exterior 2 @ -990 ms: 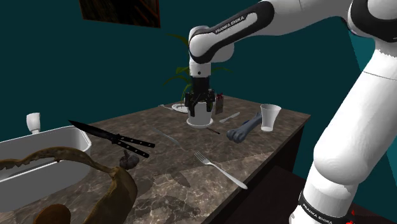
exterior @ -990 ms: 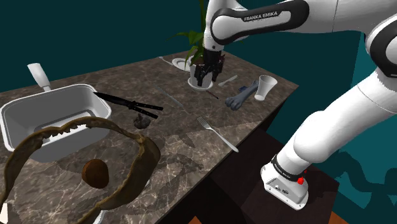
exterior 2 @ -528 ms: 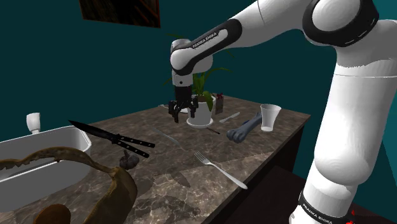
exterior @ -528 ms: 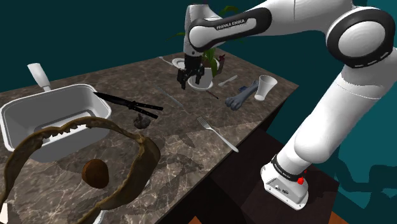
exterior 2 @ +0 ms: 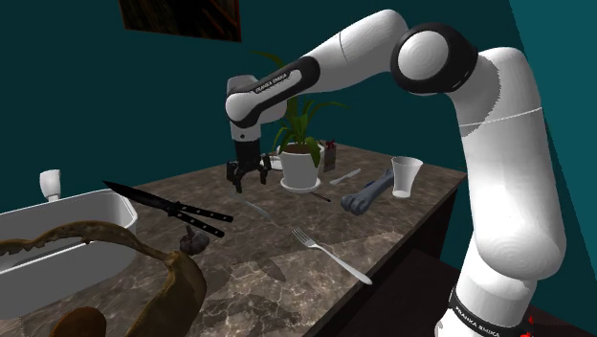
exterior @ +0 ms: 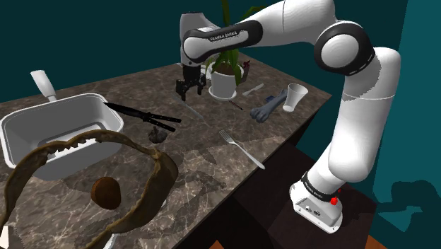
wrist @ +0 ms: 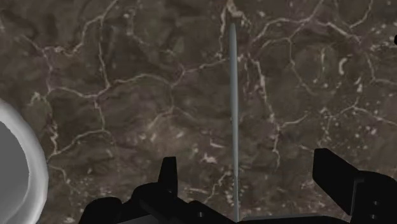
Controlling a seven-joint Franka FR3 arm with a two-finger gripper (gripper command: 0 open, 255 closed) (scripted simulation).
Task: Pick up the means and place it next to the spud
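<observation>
My black gripper (exterior: pixel 189 88) (exterior 2: pixel 246 175) hangs open a little above the dark marble counter, to the shoulder view's left of the white plant pot (exterior: pixel 222 83). Beneath it lies a thin grey table knife (exterior: pixel 192 111) (exterior 2: pixel 256 210). In the wrist view this slim utensil (wrist: pixel 233 114) runs lengthwise between the spread fingers of the gripper (wrist: pixel 245 162), untouched by them. The brown potato (exterior: pixel 106 192) (exterior 2: pixel 81 323) rests far away at the counter's near end, inside a brown curved loop (exterior: pixel 152 177).
A white sink basin (exterior: pixel 42 134) holds the tip of a black folding knife (exterior: pixel 141 114). A small dark lump (exterior: pixel 157 134), a fork (exterior: pixel 242 149), a grey-blue bone-shaped object (exterior: pixel 268 107) and a white cup (exterior: pixel 294 97) lie about. A white rounded rim (wrist: pixel 19 165) borders the gripper.
The gripper has left the plant pot, swinging toward the shoulder view's left and sinking closer to the counter, over the thin grey knife. It stays open.
</observation>
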